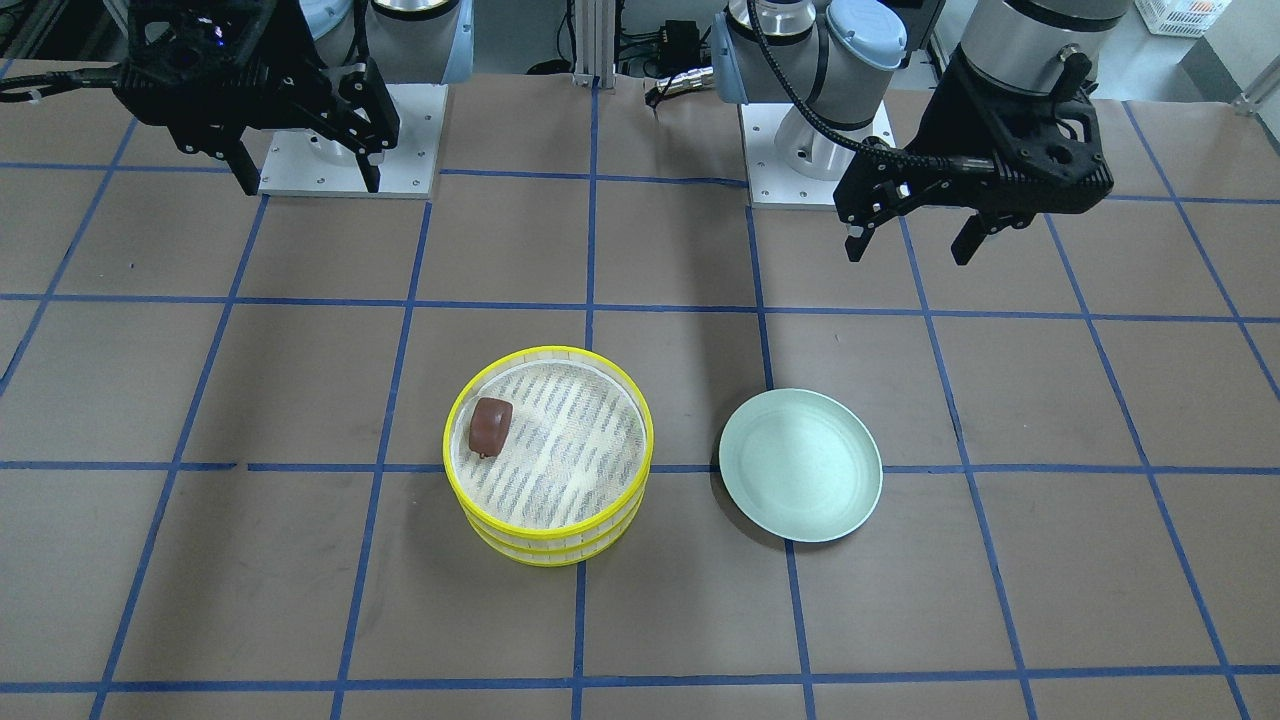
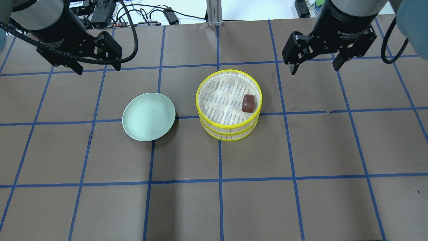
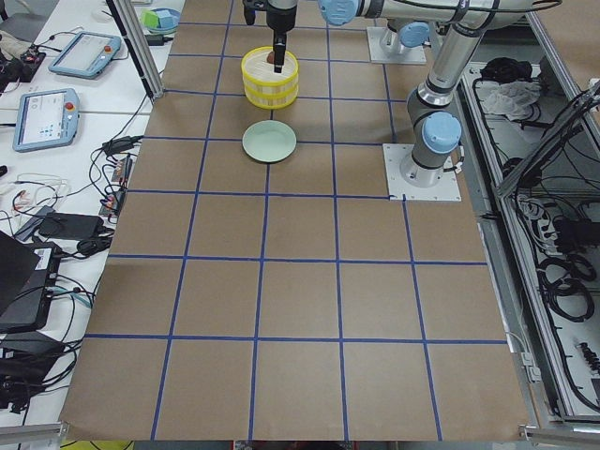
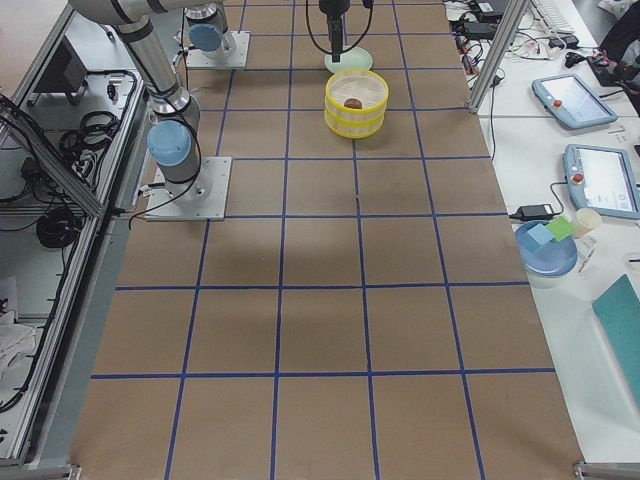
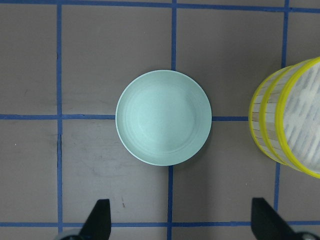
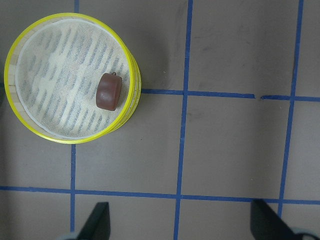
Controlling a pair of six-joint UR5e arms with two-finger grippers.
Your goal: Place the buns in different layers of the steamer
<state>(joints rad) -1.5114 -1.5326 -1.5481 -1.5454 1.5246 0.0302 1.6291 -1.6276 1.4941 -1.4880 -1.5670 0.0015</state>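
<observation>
Overhead exterior view gives us the steamer (image 2: 230, 126) near the middle of the tabletop (image 2: 301, 150), its two yellow-rimmed trays stacked one on the other. The brown bun (image 2: 248, 102) lies on the striped floor of the top tray, close to the rim on our right arm's side. The plate (image 2: 148, 117) sits beside the steamer on our left arm's side, apart from it and bare.

We cannot find the cream bun in any view. It may lie in the lower tray, whose floor is covered by the upper one, but we cannot tell.

Our left gripper (image 2: 99, 70) hangs above the tabletop back from the plate, fingers spread apart and holding nothing. Our right gripper (image 2: 314, 68) hangs above the tabletop back from the steamer, fingers likewise spread and holding nothing. Both wrist views agree: fingertips wide at the bottom corners, with only tabletop between them.

We judge the placing to be at or past its last step, with one bun up top, the plate bare and both grippers clear. The next move calls for little if the lower tray does hold the cream bun. If it does not, we would need to lift the top tray off level, so that the brown bun does not roll.
</observation>
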